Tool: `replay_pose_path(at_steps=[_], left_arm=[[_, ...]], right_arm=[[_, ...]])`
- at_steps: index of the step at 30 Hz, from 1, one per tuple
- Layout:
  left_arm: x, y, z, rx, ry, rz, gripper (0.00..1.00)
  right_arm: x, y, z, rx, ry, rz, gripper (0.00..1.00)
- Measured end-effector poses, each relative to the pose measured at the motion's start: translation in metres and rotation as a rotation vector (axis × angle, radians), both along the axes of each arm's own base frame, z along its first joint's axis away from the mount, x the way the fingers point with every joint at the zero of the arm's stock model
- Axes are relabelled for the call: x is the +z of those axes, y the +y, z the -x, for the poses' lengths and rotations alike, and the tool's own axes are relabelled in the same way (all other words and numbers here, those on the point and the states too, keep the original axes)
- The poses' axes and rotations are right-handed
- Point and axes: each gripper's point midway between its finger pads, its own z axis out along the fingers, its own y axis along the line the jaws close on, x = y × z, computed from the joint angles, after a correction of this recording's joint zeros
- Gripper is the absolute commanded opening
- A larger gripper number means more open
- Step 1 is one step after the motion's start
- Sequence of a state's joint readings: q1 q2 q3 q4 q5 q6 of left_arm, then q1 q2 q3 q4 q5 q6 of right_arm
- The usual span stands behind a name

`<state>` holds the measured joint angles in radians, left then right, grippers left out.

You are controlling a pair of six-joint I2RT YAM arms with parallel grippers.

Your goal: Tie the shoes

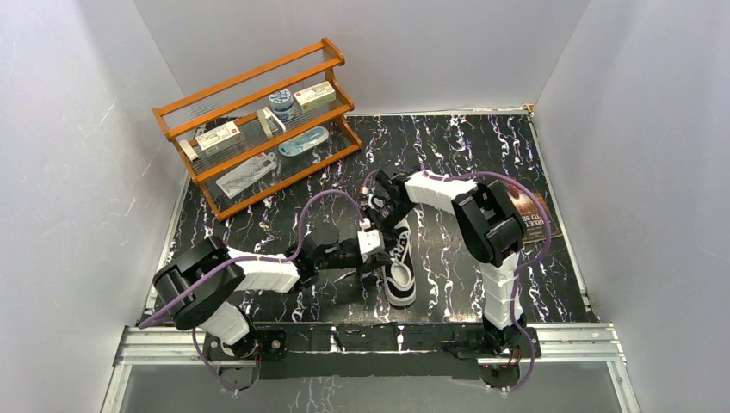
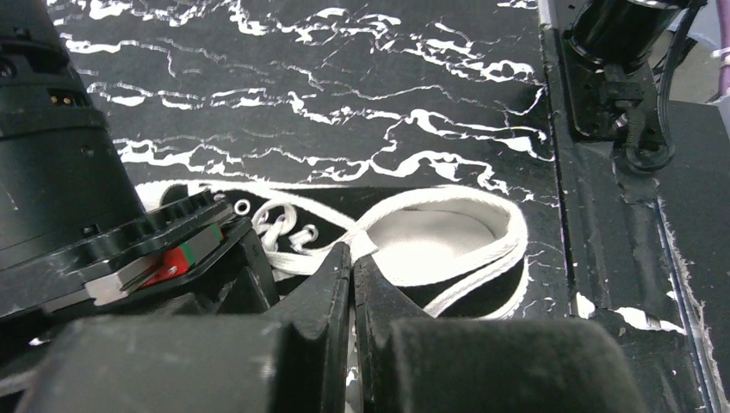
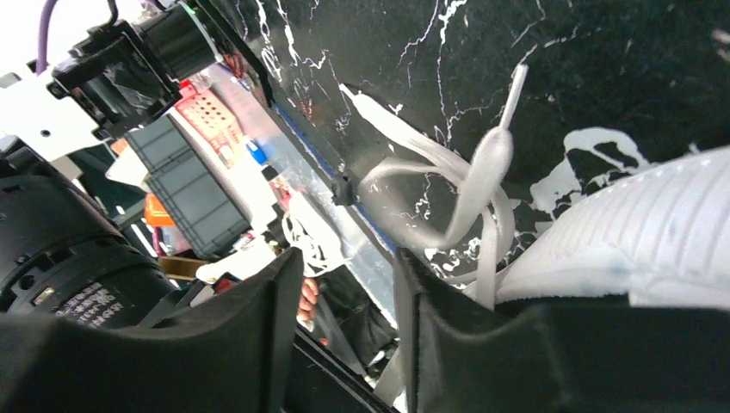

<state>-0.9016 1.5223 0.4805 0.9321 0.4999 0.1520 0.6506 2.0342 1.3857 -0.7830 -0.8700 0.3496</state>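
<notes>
The small black sneaker (image 1: 399, 262) lies mid-table with its white toe cap (image 1: 399, 291) away from the arms' bases. My left gripper (image 1: 376, 243) is at the shoe's left side. In the left wrist view the left gripper (image 2: 353, 251) is shut on a white lace (image 2: 297, 262) just in front of the shoe's opening (image 2: 430, 245). My right gripper (image 1: 385, 206) hovers at the toe end. In the right wrist view the right gripper (image 3: 349, 258) is open. A loose lace loop (image 3: 482, 172) lies beyond the right gripper, beside the white sole (image 3: 637, 232), and one strand runs past its right finger (image 3: 430, 310).
An orange wooden rack (image 1: 258, 129) with small items stands at the back left. A dark book (image 1: 534, 217) lies at the right, partly behind the right arm. A metal rail (image 1: 379, 340) runs along the near table edge. White walls enclose three sides.
</notes>
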Motion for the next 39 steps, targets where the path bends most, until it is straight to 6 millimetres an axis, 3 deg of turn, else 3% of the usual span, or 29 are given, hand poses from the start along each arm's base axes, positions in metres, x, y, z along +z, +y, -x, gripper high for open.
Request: replay_pose_path(at_steps=[3,11,15,20,23,29,35,39], left_arm=[[0.003,-0.002,0.003,-0.014,0.0,0.013,0.0],[0.007,-0.001,-0.003,0.033,0.008,0.029,0.0],[0.005,0.002,-0.006,0.067,0.05,0.028,0.0],[-0.003,0.004,-0.01,0.117,0.146,0.027,0.0],[-0.01,0.003,-0.013,0.138,0.217,0.018,0.0],[-0.005,-0.001,-0.024,0.17,0.297,0.02,0.0],[-0.003,0.003,-0.041,0.167,0.367,0.005,0.0],[-0.005,0.004,-0.051,0.116,0.423,-0.009,0.0]], right_arm=[[0.002,-0.002,-0.003,0.004,-0.004,-0.001,0.7],[0.012,-0.011,-0.021,-0.03,-0.06,0.042,0.85],[0.045,-0.024,-0.04,-0.104,-0.149,0.028,0.95],[0.097,-0.059,-0.065,-0.22,-0.434,0.004,0.99],[0.106,-0.084,-0.055,-0.255,-0.565,0.03,0.99],[0.081,-0.101,-0.008,-0.153,-0.77,0.029,0.97],[0.088,-0.087,0.026,0.089,-1.086,-0.166,0.92],[0.096,-0.071,0.055,0.374,-1.303,-0.36,0.9]])
